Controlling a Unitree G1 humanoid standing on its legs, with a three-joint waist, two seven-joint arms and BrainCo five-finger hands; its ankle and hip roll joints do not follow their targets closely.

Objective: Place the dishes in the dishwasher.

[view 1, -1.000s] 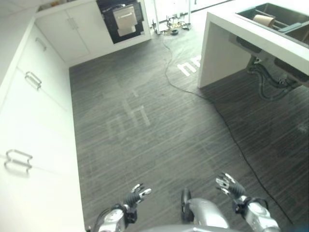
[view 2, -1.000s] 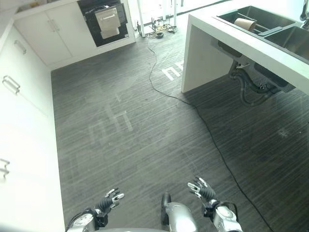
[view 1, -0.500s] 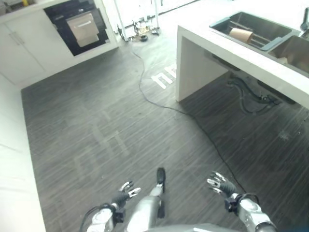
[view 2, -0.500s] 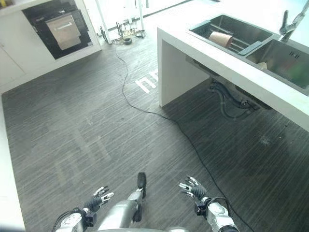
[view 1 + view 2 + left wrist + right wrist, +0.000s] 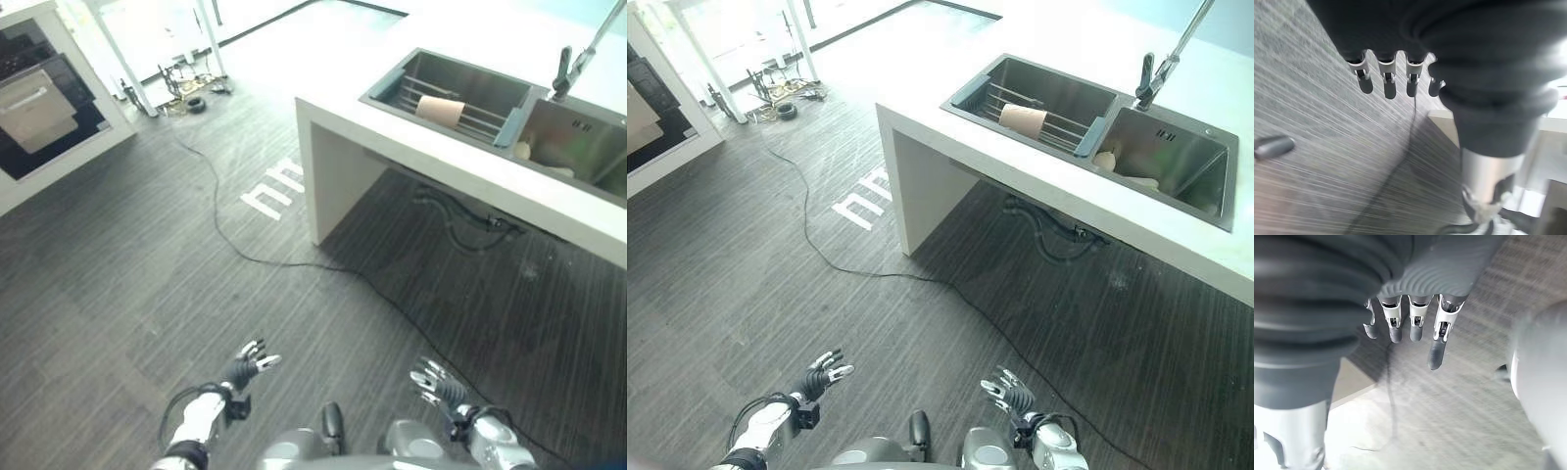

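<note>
While both of my arms hang low over the dark plank floor, nothing is in either hand. Far to my left, the dishwasher sits in the white cabinet front, a pale towel hanging over its dark door. My left hand is held out above the floor with its fingers straight and slightly spread, holding nothing. A black cord runs across the planks from a small heap of gear by the wall towards the counter. My right hand is low on my right, its fingers loosely fanned and empty as well. Ahead on my right stands the white counter with a double sink set into it. A tan cup lies on its side on the wire rack in the nearer basin, and pale dishes sit in the farther basin below the tap, well apart from both hands.
</note>
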